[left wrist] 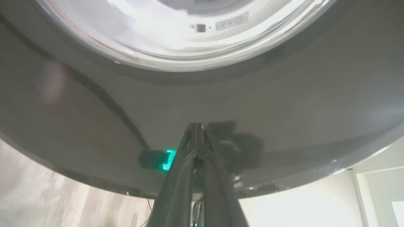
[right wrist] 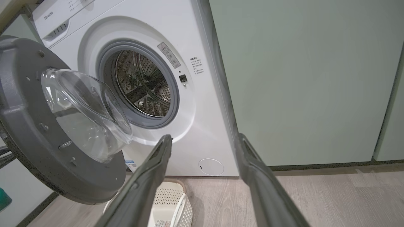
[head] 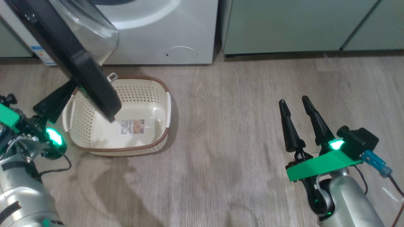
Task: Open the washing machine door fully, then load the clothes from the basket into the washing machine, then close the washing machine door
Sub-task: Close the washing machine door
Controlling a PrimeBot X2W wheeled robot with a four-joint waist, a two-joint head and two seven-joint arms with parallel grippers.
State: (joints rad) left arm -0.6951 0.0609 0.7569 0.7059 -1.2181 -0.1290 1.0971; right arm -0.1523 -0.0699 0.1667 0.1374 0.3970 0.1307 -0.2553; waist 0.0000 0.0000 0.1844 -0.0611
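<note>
Head view: door [head: 85, 72] edge-on, dome [head: 91, 28] facing right; left gripper [head: 63, 94] pinched closed, right gripper [head: 293, 101] wide.

W/M door [right wrist: 66, 119] open; basket [head: 139, 93] below.

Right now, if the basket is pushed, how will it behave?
The basket looks empty and is thin, perforated plastic, so it is probably light. On the smooth floor it would likely slide rather than tip, since it is low and wide.

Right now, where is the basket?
In the head view the basket sits on the floor at the left, close in front of the washing machine, partly hidden by its open door.
</note>
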